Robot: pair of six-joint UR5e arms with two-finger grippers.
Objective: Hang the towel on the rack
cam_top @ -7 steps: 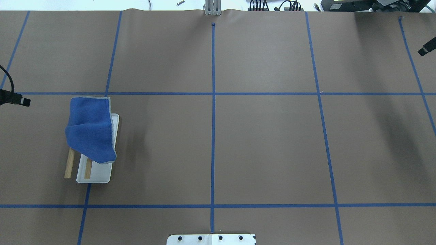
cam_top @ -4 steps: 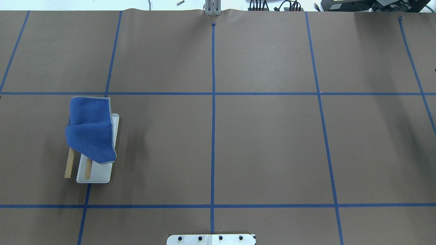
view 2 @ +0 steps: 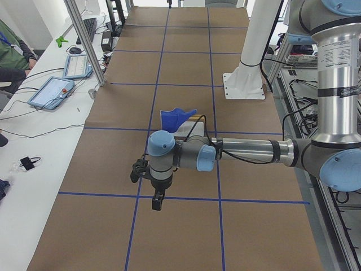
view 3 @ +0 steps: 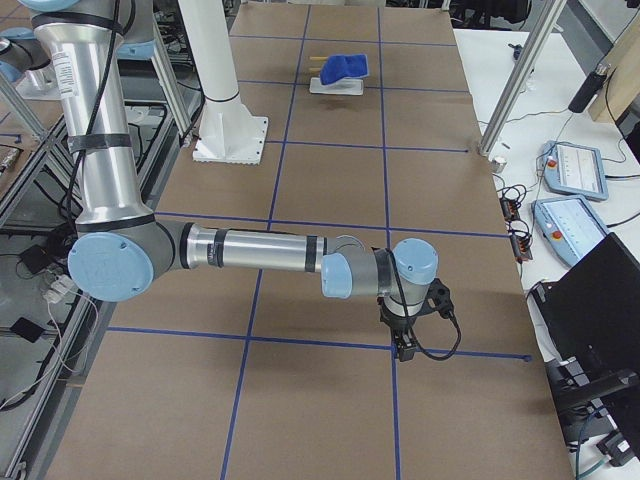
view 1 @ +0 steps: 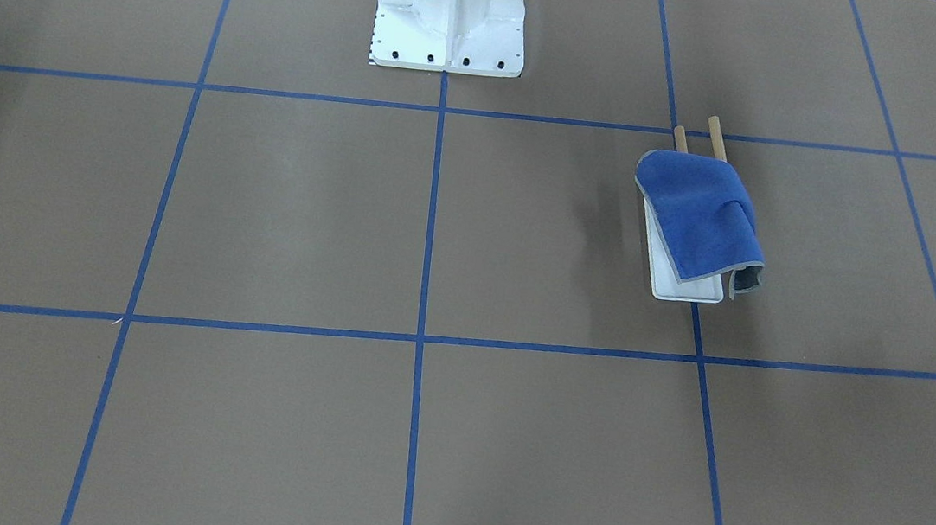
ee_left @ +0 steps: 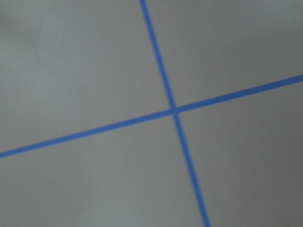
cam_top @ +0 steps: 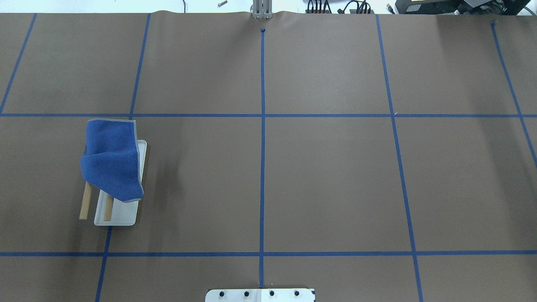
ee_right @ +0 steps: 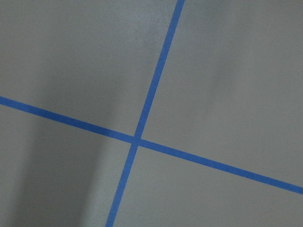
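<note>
The royal-blue towel (cam_top: 111,161) lies draped over the two wooden dowels (cam_top: 86,205) of the rack, whose white base (cam_top: 121,216) stands at the table's left. In the front-facing view the towel (view 1: 699,213) hangs over the rack (view 1: 687,287), one corner drooping past the base. The left gripper (view 2: 158,200) hangs over the table well away from the towel (view 2: 177,117); I cannot tell if it is open or shut. The right gripper (view 3: 405,345) is far from the towel (view 3: 343,68); I cannot tell its state either. Both wrist views show only table and blue tape.
The robot's white bolted pedestal (view 1: 451,13) stands at the table's middle near edge (cam_top: 260,295). Blue tape lines (cam_top: 262,115) grid the brown table. Tablets (view 2: 53,91) and cables lie on the side bench, and a metal post (view 3: 515,75) stands at the table's edge.
A second ago both grippers' tips showed at the left and right edges of the overhead view; both have since moved outward out of that view. Towel and rack have not moved.
</note>
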